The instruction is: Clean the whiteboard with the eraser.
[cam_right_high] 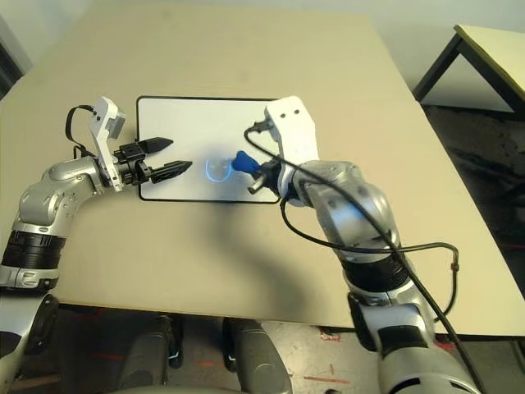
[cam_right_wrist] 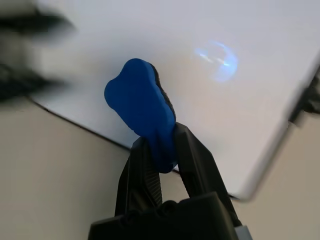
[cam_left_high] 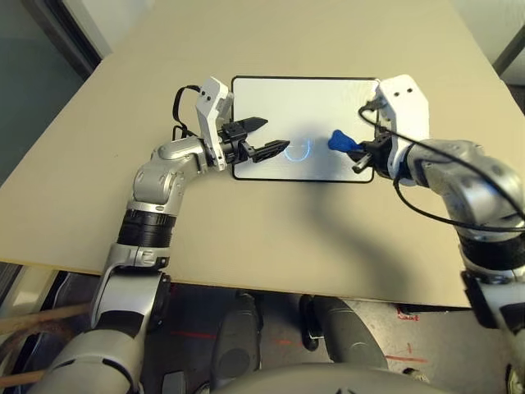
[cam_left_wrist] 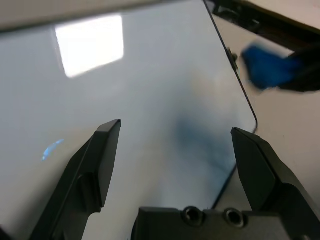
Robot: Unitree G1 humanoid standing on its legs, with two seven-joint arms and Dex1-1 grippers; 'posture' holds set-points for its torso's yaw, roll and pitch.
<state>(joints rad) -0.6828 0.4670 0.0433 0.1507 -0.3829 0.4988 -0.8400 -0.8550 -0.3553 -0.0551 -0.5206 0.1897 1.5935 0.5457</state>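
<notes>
Board (cam_left_high: 303,107) lies flat on the tan table (cam_left_high: 328,238), far side of the middle, its long edges running left to right across my view. A faint blue curved mark (cam_left_high: 300,150) sits near the middle of its near half.

My right gripper (cam_right_wrist: 162,150) has its jaws pinched on the eraser (cam_right_wrist: 142,110), holding it by one end so that most of the blue block sticks out past the fingertips. The eraser hangs over the right part of the board, just right of the blue mark; I cannot tell whether it touches the surface. From the head view the eraser (cam_left_high: 342,142) points leftward toward the mark, and my right wrist sits over the board's right edge.

My left gripper (cam_left_high: 267,136) reaches in over the board's left edge, jaws spread wide with nothing between them. Its fingers (cam_left_wrist: 102,155) hover over the white surface, the tips pointing toward the mark and the eraser (cam_left_wrist: 267,70) beyond it.

A black cable (cam_right_high: 361,242) loops off my right forearm.
</notes>
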